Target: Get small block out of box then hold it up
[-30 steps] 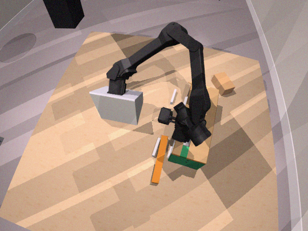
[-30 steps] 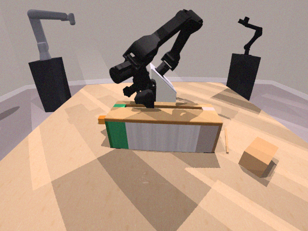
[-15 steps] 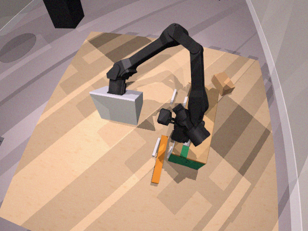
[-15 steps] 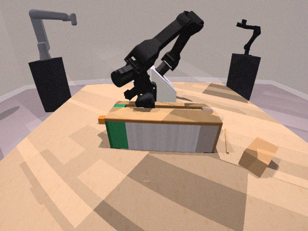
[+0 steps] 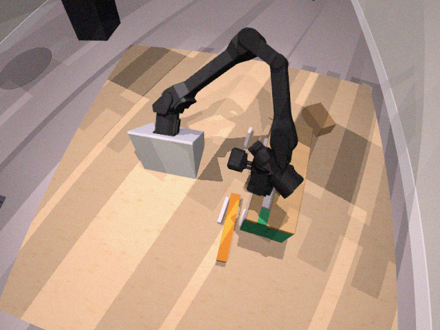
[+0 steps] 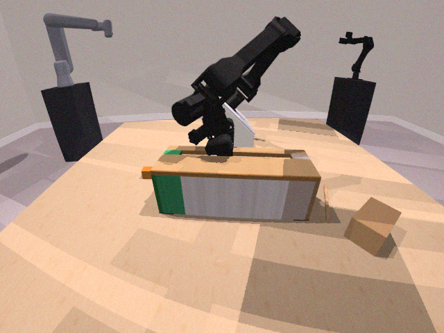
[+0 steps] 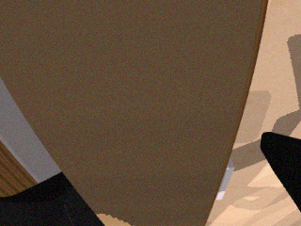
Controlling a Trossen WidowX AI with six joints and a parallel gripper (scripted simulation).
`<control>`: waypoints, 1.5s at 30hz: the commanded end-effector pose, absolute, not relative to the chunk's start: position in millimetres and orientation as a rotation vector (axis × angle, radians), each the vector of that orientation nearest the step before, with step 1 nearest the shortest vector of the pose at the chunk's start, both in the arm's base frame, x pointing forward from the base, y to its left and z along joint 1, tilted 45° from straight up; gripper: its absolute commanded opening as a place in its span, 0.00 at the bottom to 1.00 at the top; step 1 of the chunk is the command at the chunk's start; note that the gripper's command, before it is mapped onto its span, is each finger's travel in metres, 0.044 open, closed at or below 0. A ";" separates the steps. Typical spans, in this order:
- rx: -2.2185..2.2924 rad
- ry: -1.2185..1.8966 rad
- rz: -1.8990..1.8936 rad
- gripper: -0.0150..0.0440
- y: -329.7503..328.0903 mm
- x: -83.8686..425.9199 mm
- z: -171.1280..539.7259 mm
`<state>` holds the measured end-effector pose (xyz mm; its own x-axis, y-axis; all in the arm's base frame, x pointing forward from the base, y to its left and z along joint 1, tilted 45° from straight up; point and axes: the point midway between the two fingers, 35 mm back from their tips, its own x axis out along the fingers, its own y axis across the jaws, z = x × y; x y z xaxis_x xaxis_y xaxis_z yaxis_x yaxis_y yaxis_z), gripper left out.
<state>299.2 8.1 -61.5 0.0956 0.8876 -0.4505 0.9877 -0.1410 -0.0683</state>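
Fingers spread wide, the box's brown wood between them.

Count for you, on and around the wooden worktop (image 5: 141, 248) (image 6: 200, 286): one long wooden-topped box with a green end (image 5: 300, 184) (image 6: 236, 166); one long orange bar (image 5: 227, 229) (image 6: 146, 173); one brown rectangular block (image 5: 318, 119) (image 6: 372, 225). Behind, you have two black pedestals (image 6: 73, 121), one grey arm (image 6: 61, 43), one small black arm (image 6: 363, 53).

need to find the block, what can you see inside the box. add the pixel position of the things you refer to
Through the top slot of the box (image 5: 302, 184) (image 6: 233, 166), a grey strip and green end (image 5: 263, 216) show; the arm covers the rest, no block visible.
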 end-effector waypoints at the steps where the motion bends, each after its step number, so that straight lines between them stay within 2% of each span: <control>1: 2.127 1.869 -0.569 0.93 12.8 300.7 -56.4; 45: 2.130 1.872 -0.566 0.93 63.8 312.0 -6.6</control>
